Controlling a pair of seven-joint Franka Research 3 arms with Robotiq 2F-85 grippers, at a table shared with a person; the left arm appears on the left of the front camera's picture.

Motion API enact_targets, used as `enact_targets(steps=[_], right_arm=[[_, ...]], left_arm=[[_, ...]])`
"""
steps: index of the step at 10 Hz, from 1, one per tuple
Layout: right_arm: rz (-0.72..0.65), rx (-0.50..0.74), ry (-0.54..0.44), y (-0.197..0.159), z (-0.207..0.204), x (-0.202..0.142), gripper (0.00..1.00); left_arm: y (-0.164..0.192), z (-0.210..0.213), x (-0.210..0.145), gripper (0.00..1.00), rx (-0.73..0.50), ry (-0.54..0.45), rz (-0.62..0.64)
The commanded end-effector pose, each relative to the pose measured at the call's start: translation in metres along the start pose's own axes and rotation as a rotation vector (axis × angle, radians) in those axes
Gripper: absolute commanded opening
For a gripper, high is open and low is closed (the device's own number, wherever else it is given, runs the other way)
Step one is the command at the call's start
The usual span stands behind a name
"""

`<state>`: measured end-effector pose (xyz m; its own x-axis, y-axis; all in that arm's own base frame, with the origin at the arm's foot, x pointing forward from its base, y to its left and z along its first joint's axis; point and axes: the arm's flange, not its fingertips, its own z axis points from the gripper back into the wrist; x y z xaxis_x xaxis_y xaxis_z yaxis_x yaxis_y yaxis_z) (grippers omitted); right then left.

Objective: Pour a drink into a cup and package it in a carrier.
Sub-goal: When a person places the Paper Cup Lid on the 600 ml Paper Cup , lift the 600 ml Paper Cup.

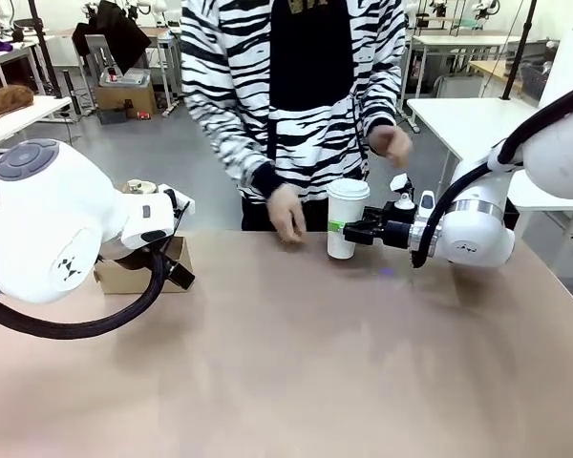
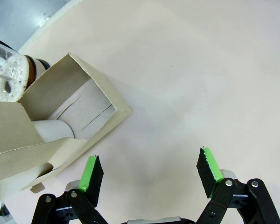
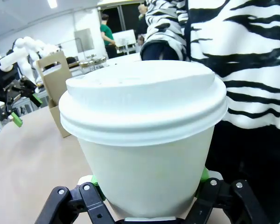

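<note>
Fingers, right: the right gripper (image 1: 351, 232) was clamped on the cup (image 1: 344, 212), green pads (image 3: 204, 175) squeezing its lower half.
Fingers, left: the left gripper (image 2: 149, 168) hung wide open with nothing in it, over bare table (image 2: 200, 70) just beside the carrier (image 2: 60, 116).
Cup: white, lid (image 1: 348, 189) on, upright at the far side, right of centre.
Carrier: brown cardboard, over on the robot's left, well apart from the cup.
Carafe (image 2: 9, 79): right behind the carrier.
Person: one hand (image 1: 286, 212) low beside the cup, other hand (image 1: 390, 143) raised above it.
</note>
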<state>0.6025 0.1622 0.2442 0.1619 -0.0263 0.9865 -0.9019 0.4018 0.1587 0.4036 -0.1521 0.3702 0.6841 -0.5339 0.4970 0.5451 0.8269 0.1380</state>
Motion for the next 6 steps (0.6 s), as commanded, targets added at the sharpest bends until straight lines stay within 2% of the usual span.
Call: enact_targets(steps=[1,6], right_arm=[[0.001,0.002,-0.004,0.0025,-0.0010,0.0036,0.80],[0.001,0.002,-0.004,0.0025,-0.0010,0.0036,0.80]], left_arm=[[0.0006,0.0006,0.0000,1.00,-0.002,-0.002,0.002],[0.0006,0.0006,0.0000,1.00,-0.002,-0.002,0.002]])
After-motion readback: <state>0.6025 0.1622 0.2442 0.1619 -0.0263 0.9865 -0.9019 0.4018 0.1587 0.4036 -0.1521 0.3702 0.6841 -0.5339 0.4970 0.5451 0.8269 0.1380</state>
